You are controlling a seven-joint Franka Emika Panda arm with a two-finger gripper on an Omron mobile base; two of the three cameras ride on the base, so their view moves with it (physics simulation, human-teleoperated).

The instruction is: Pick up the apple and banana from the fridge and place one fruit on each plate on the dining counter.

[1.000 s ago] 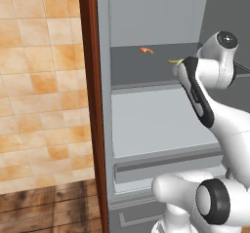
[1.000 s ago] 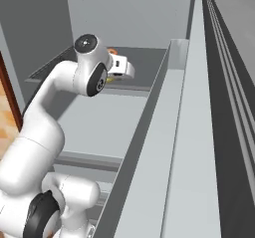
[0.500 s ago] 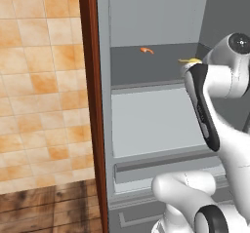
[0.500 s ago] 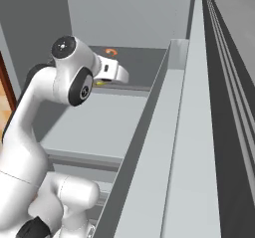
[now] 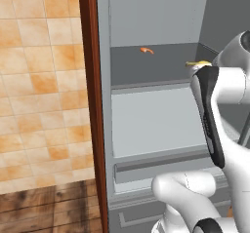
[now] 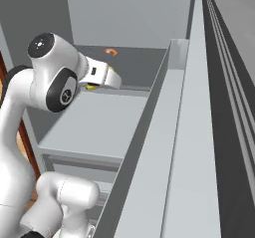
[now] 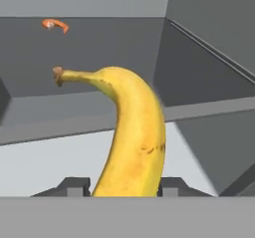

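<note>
One fruit in hand: gripper (image 7: 125, 187) clamped on banana (image 7: 130, 142), just outside fridge (image 5: 151, 88) shelf. Not yet plated; apple unseen, both placements left to do.

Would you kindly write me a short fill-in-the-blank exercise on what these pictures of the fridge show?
1. The fruit between the fingers of the claw is a ____.
2. The small item at the back of the fridge shelf is ____ in colour.
3. The robot's arm is mostly ____ in colour.

Missing words: banana; orange (the orange item); white.
</note>
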